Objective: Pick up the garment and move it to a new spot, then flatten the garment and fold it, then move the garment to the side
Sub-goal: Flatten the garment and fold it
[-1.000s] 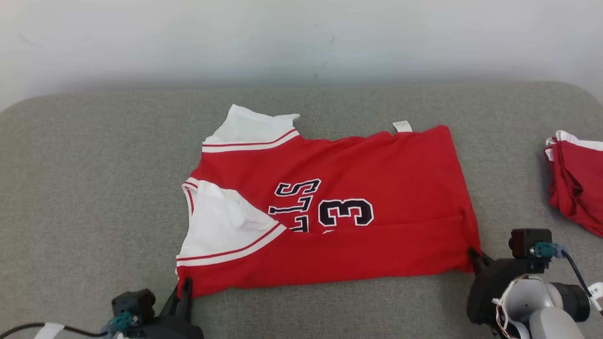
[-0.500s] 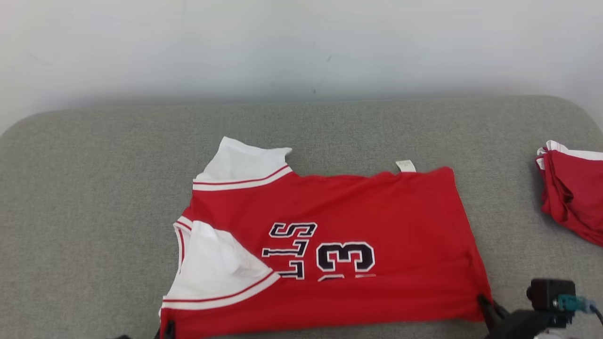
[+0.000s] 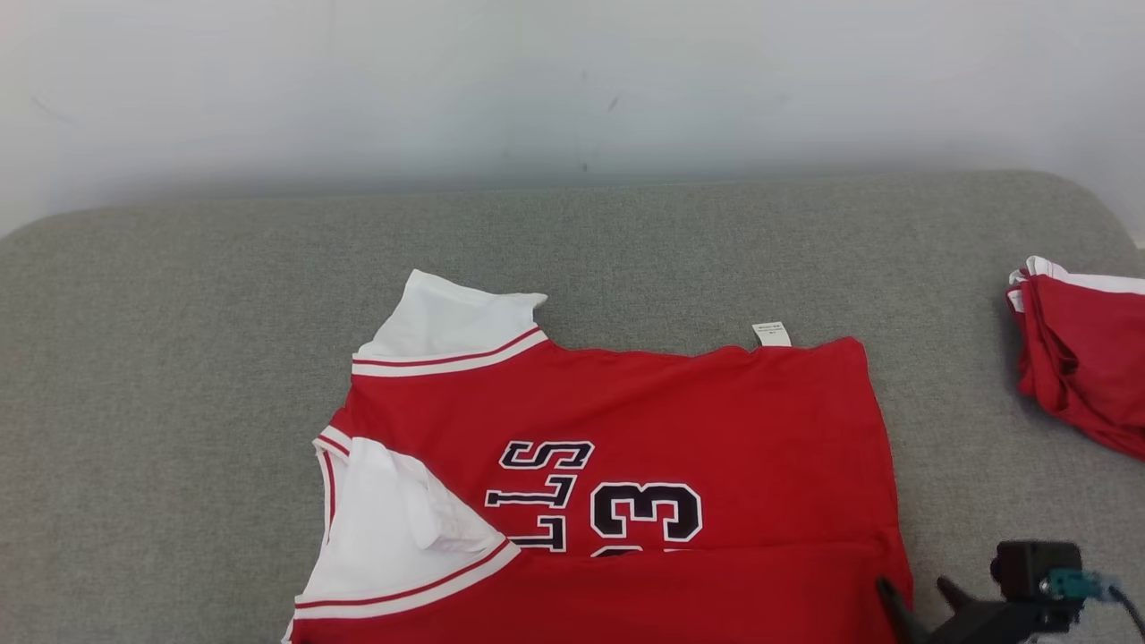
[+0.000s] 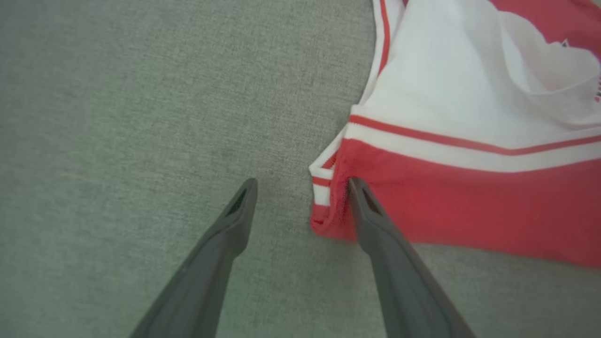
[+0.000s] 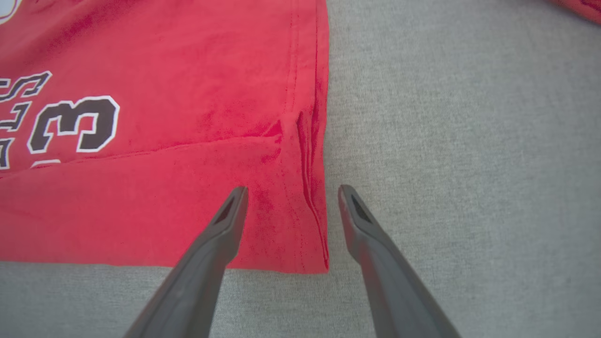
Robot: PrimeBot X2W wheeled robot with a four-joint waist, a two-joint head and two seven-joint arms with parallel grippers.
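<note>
- Head view: the garment [image 3: 626,420], a red jersey with white sleeve panels, lies spread flat on the grey padded surface [image 3: 179,358], about midway between its left and right edges and running down to the near edge of the picture.
- Its collar end points to the surface's left edge and its hem to the right. A strip along the near side is folded over and covers most of the digit next to the dark number 3 [image 3: 646,512].
- A small white label [image 3: 772,334] sticks out from the garment's far edge.
- A stack of red cloth [image 3: 1082,367] sits at the surface's right edge, well apart from the garment. A pale wall [image 3: 537,80] stands behind the far edge.
- The right gripper [image 3: 912,587] shows at the garment's near right corner with its two dark fingers spread.
- Left wrist view: the left gripper [image 4: 302,182] stands wide and holds nothing. One finger [image 4: 375,220] touches the garment's striped collar-end corner, while the other lies over bare surface (a clear gap shows between the two).
- Right wrist view: the right gripper's fingers stand wide either side of the garment's hem edge, one above the red cloth and one above the grey surface. Nothing is pinched between them.
</note>
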